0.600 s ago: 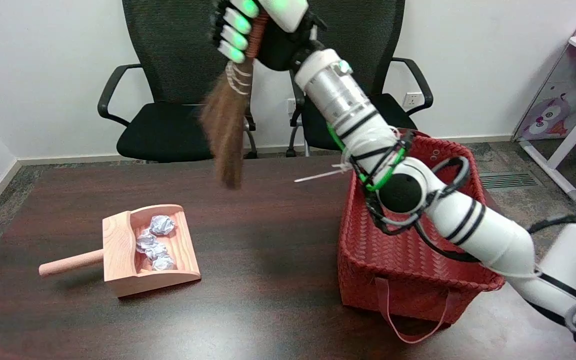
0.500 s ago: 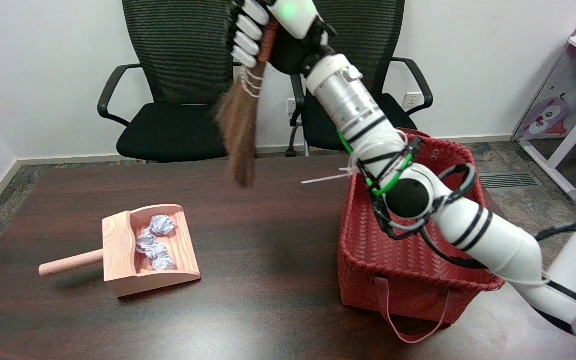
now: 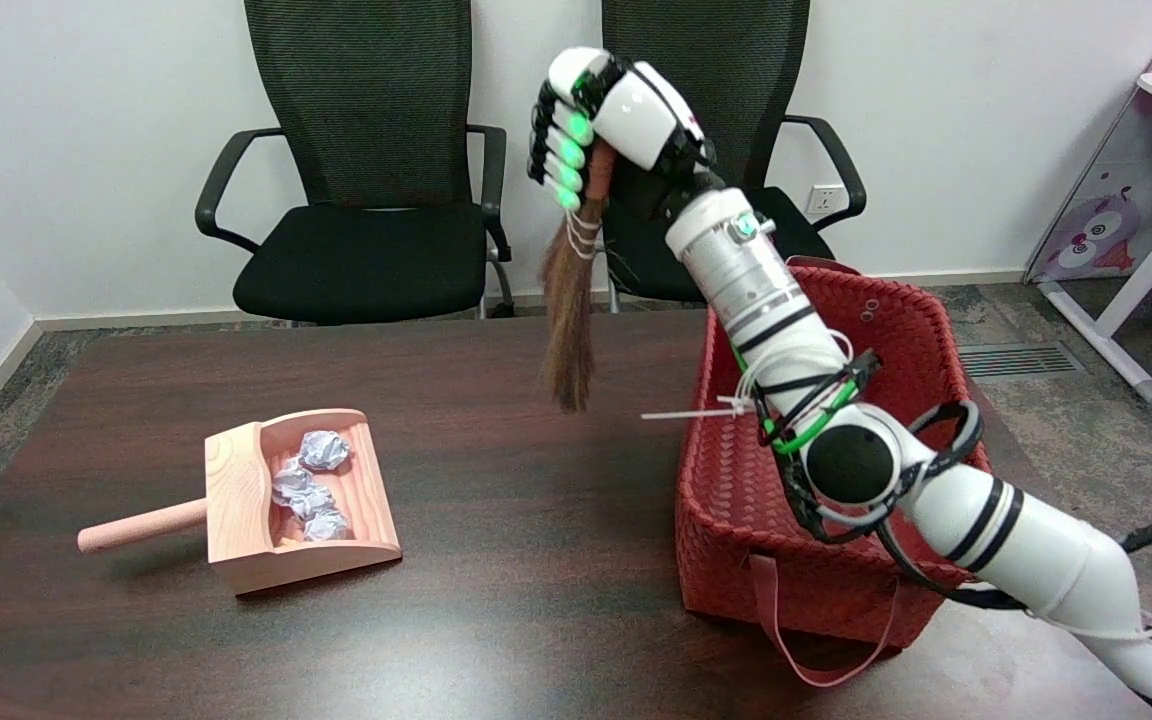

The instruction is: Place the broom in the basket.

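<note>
My right hand [image 3: 608, 122] is raised high above the table's far side and grips the handle of a small brown broom [image 3: 570, 315]. The bristles hang straight down, their tip in the air just above the dark table [image 3: 536, 560]. The red woven basket [image 3: 736, 520] stands on the table's right side, to the right of the broom. My white forearm crosses over the basket from its far left to its near right and hides some of its inside.
A wooden dustpan [image 3: 276, 500] with several crumpled paper balls [image 3: 311, 483] lies at the table's left. Two black office chairs [image 3: 366, 170] stand behind the table. A white cable tie [image 3: 686, 412] sticks out from my arm towards the broom.
My hand has carried the broom to the right and lower, closer to the basket. The bristles now hang nearer the basket's left wall. The dustpan has stayed put.
</note>
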Robot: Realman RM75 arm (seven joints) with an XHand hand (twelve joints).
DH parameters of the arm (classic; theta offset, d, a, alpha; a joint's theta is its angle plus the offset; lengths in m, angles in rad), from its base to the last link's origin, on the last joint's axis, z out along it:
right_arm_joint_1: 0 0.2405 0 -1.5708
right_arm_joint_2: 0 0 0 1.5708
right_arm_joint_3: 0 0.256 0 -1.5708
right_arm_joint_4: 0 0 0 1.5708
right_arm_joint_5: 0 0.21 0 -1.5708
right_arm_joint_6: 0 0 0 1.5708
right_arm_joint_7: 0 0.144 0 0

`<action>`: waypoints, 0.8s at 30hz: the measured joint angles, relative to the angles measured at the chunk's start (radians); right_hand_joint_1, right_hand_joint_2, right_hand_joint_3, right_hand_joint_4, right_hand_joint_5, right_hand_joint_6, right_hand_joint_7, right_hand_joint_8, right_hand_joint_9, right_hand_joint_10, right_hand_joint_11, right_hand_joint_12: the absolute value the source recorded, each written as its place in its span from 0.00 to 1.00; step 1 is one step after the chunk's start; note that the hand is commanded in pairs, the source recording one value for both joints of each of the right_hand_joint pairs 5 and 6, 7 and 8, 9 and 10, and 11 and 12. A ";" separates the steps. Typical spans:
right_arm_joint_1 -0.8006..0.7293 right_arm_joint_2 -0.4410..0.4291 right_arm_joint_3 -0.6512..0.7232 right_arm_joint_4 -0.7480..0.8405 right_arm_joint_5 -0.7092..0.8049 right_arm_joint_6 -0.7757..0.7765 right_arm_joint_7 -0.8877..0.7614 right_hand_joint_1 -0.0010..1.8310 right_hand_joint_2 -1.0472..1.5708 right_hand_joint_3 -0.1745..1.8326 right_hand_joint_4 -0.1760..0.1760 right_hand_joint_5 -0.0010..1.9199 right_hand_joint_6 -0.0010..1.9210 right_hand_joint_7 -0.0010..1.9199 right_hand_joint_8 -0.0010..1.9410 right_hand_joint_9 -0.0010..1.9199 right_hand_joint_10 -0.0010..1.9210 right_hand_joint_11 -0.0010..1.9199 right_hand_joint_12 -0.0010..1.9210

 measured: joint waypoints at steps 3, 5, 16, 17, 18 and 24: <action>-0.021 0.005 0.000 -0.001 0.006 -0.010 -0.024 0.40 0.95 1.00 0.53 1.00 1.00 1.00 0.99 1.00 1.00 1.00 1.00; -0.035 0.008 -0.001 -0.003 0.009 -0.016 -0.040 0.40 0.94 1.00 0.53 1.00 1.00 1.00 0.99 1.00 1.00 1.00 1.00; -0.076 0.017 -0.008 -0.012 0.018 -0.030 -0.086 0.41 0.93 1.00 0.53 1.00 1.00 1.00 0.99 1.00 1.00 1.00 1.00; -0.078 0.018 -0.008 -0.012 0.019 -0.030 -0.089 0.41 0.93 1.00 0.53 1.00 1.00 1.00 0.99 1.00 1.00 1.00 1.00; -0.081 0.018 -0.009 -0.013 0.019 -0.031 -0.091 0.41 0.93 1.00 0.53 1.00 1.00 1.00 0.99 1.00 1.00 1.00 1.00; -0.092 0.021 -0.011 -0.014 0.021 -0.033 -0.101 0.41 0.92 1.00 0.52 1.00 1.00 1.00 0.99 1.00 1.00 1.00 1.00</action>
